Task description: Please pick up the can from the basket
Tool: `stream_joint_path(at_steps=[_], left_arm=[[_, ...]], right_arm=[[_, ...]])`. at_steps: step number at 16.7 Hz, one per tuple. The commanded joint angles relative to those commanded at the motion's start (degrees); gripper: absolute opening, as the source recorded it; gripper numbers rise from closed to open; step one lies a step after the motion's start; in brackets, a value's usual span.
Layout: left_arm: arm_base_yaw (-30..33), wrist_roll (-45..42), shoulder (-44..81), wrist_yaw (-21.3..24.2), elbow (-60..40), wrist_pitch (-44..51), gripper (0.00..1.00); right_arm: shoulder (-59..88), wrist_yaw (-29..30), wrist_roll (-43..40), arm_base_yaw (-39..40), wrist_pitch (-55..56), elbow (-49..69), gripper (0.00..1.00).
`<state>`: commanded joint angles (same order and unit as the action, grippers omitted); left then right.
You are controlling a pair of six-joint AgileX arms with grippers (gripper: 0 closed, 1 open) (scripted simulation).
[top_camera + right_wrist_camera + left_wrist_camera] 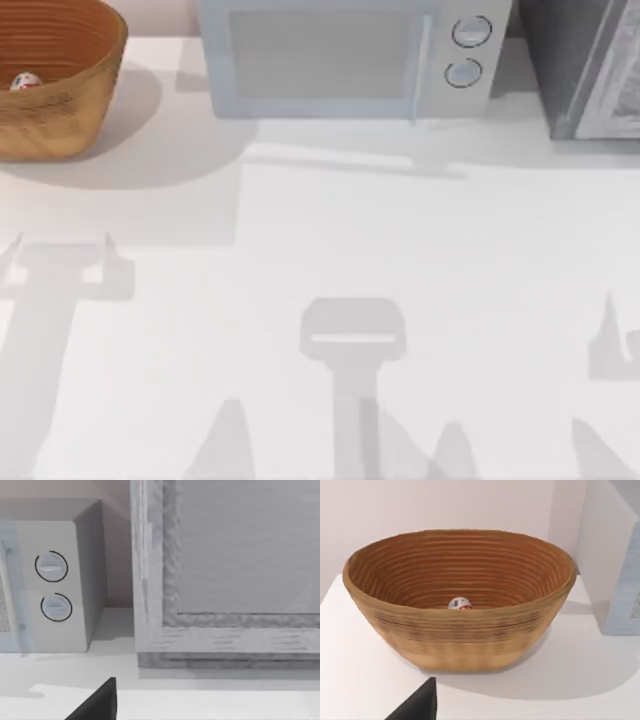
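The basket (55,85) sits at the far left corner of the white table (330,250), partly cut off by the edge of the top view. It is round, orange-brown and woven, with ribs going around the inside and a thick rim. The can (25,82) lies down inside the basket, at the bottom. It is very small next to the basket — white with red marks and a pale end.

The left wrist view looks straight at the basket (460,635) from the side and a bit from above. The can (460,603) peeks out just over the near rim, resting on the basket floor. A dark pointed bit of the left gripper (420,705) pokes in at the edge of this view, well short of the basket and not touching it. I cannot tell how its claw stands.

To the right of the basket, along the back of the table, stands a pale microwave (340,60) with two round dials (467,52). Further right is a grey box-like thing (590,65) with a rough frame.

The right wrist view faces the microwave (55,580) and the grey box-like thing (225,580), which stand side by side. A dark tip of the right gripper (100,702) shows here too — far from the basket. I cannot tell its claw either.
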<state>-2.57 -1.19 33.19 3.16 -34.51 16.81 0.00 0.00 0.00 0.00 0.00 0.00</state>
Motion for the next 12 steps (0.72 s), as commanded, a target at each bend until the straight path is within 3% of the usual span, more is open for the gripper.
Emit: stream_joint_path(at_steps=[12], left_arm=[[-5.04, -3.79, 72.45, 7.48, -76.37, 37.67, 1.0]], right_arm=[[0.0, 0.0, 0.0, 0.0, 0.0, 0.0, 1.0]])
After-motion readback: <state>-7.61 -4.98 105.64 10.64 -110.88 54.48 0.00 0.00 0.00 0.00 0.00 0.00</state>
